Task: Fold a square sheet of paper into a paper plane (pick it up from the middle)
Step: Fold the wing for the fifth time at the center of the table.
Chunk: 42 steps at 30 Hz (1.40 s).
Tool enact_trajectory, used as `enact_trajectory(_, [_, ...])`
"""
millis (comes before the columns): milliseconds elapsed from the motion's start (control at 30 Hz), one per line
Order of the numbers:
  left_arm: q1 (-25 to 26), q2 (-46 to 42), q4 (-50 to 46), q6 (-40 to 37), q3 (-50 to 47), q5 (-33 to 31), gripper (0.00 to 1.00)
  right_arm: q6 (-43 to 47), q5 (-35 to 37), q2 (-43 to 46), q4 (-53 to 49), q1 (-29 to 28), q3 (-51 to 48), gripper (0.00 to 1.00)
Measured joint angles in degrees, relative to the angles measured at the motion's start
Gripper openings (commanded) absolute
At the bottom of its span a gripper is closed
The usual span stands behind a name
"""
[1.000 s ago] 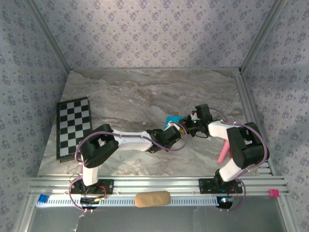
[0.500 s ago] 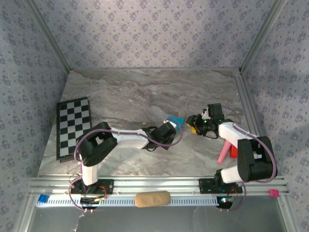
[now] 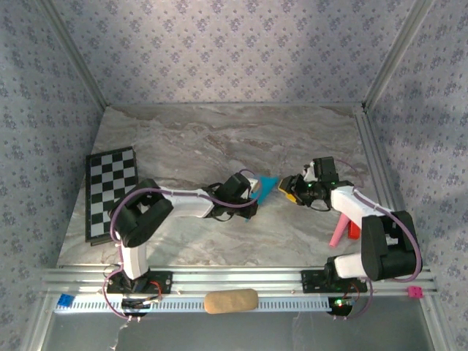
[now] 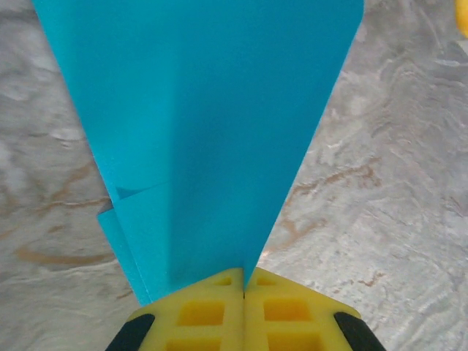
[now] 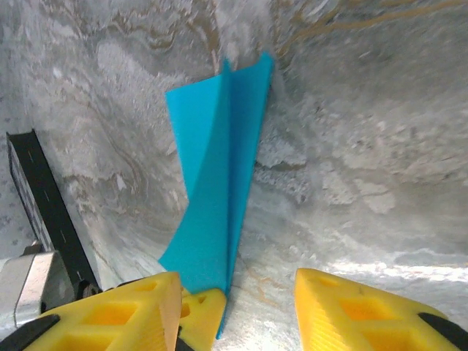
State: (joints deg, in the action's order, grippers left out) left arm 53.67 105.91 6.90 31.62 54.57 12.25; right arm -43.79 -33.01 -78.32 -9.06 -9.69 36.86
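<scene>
- folding at a late stage: paper plane (image 3: 265, 186), a turquoise creased dart, lies to the right of the checkered board (image 3: 111, 191) and well apart from it, between the two claws.
- left gripper (image 4: 243, 281) reaches out from the board's side, its yellow pads (image 4: 201, 314) pressed together on the plane's narrow end. the sheet fans wider beyond the pinch, with a centre crease running up it.
- right gripper (image 5: 238, 281), farther from the board than the plane, stands with jaws spread and grips nothing. the plane's lower edge sits just ahead of the gap.
- by the look of it the main folds are made, and the work in hand is shaping or sharpening the wings.
- next move likely calls for the right claw to close squarely on a free flap or along the crease while the left pinch holds steady. paper this thin would buckle or slip if pulled askew.
- hidden or unclear:
  - the strip of paper inside the left pads is covered.
  - the plane's wide end is cut off at the top of the left wrist view.
  - from overhead the dart is small and partly masked by the left claw.
  - whether the plane rests on the marble table (image 3: 219, 139) or hangs just above it cannot be told.
  - whether the right claw's near finger brushes the paper cannot be told either.
</scene>
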Motion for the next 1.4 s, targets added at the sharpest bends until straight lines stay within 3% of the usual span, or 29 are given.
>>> enact_trajectory(67, [-0.13, 0.83, 0.57, 0.61, 0.02, 1.57, 0.0, 0.76, -0.61, -0.42, 0.33, -1.16, 0.0, 0.4])
enact_trajectory(300, [-1.42, 2.69, 3.52, 3.21, 0.26, 6.75, 0.0, 2.29, -1.62, -4.13, 3.23, -5.97, 0.17, 0.12])
enact_trajectory(433, [-2.25, 3.8, 5.35, 4.66, 0.46, 9.77, 0.0, 1.77, -1.66, -5.88, 5.95, -7.08, 0.13, 0.05])
enact_trajectory(767, [-4.0, 5.22, 10.99, 9.07, -0.85, 15.17, 0.0, 1.64, -2.54, -12.83, 11.06, -7.19, 0.68, 0.02])
enact_trajectory(1133, [-4.94, 5.88, 12.87, 12.46, -1.29, 17.75, 0.0, 1.62, -3.06, -15.15, 13.27, -6.91, 1.66, 0.03])
enact_trajectory(1400, [-5.33, 6.25, 13.99, 15.43, -1.53, 18.91, 0.0, 2.25, -3.48, -13.81, 13.35, -3.52, 1.68, 0.06])
